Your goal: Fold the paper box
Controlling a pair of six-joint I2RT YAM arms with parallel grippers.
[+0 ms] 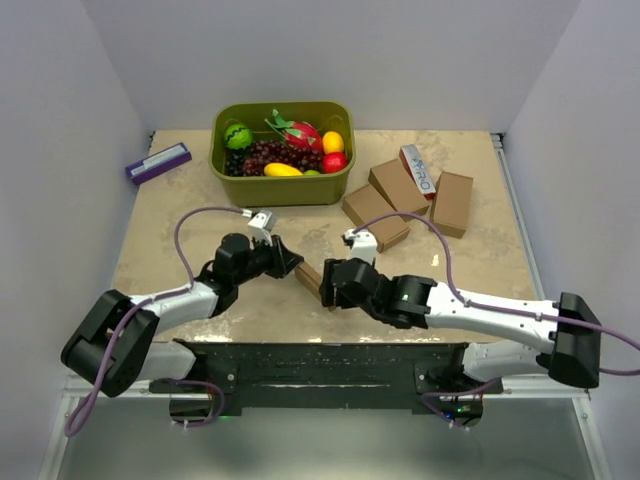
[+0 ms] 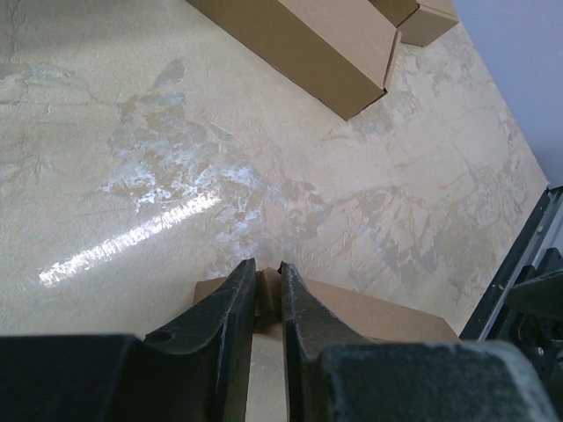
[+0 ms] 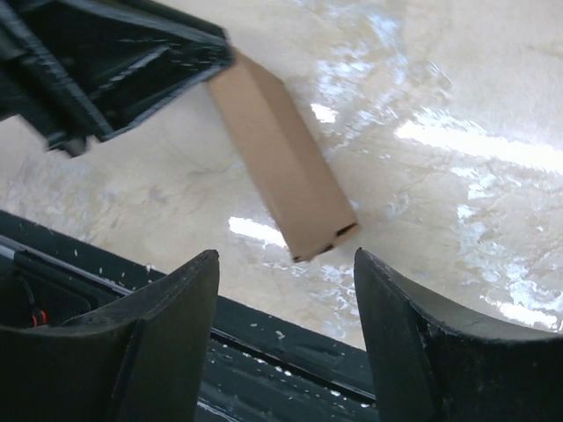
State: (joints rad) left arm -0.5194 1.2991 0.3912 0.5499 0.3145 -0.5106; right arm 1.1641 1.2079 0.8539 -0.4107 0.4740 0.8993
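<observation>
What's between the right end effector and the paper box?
Nothing. The right wrist view shows only bare tabletop between the open right end effector and the paper box, which the left end effector holds.

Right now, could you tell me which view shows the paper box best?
The right wrist view: the paper box shows nearly full length, one end in the left hand. The top view has it small between the arms; the left wrist view shows it partly hidden by the gripper.

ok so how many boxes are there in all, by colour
plain brown: 4, the paper box and three other cartons
white-and-red: 1, the lettered carton
purple-and-white: 1, the slim box
total: 6
</observation>
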